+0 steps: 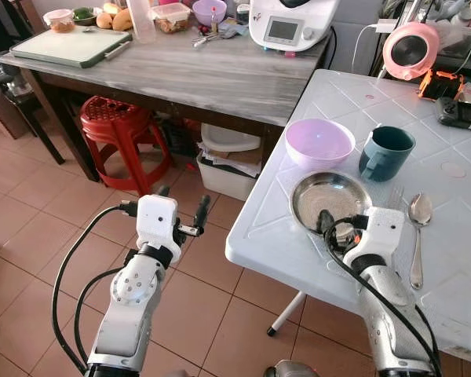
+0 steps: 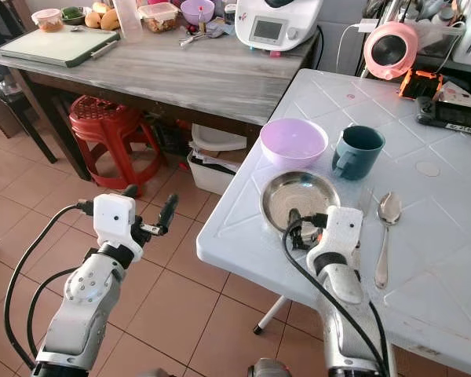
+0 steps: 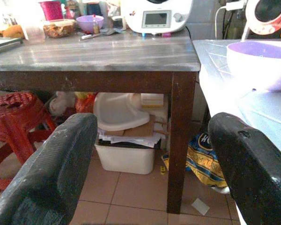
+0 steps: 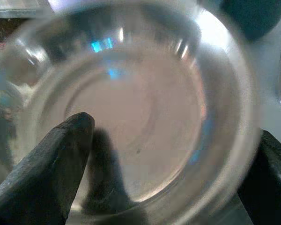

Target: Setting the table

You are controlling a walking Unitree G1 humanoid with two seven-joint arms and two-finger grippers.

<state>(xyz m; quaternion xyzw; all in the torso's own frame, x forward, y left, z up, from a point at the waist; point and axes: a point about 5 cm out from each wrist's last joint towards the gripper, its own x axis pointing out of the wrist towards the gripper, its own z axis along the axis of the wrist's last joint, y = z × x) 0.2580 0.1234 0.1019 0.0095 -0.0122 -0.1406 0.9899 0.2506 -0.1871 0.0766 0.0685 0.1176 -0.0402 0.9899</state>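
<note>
A round steel plate [image 1: 330, 192] lies near the front edge of the white plastic table [image 1: 455, 236]. Behind it stand a purple bowl [image 1: 319, 143] and a teal mug [image 1: 385, 153]. A spoon [image 1: 418, 214] and a fork [image 1: 395, 196] lie to the plate's right. My right gripper [image 1: 347, 228] is open at the plate's near rim. In the right wrist view one finger [image 4: 51, 164] hangs over the plate's inside [image 4: 145, 108] and the other sits outside the rim. My left gripper [image 1: 182, 203] is open and holds nothing, out over the tiled floor left of the white table.
A grey-topped wooden table [image 1: 220, 78] stands behind, carrying a cutting board [image 1: 67, 45], food containers and a white kitchen machine [image 1: 290, 23]. Beneath it are a red stool [image 1: 122, 129] and a white bin [image 1: 224, 173]. A pink round device and a black device [image 1: 461, 114] sit at the white table's far side.
</note>
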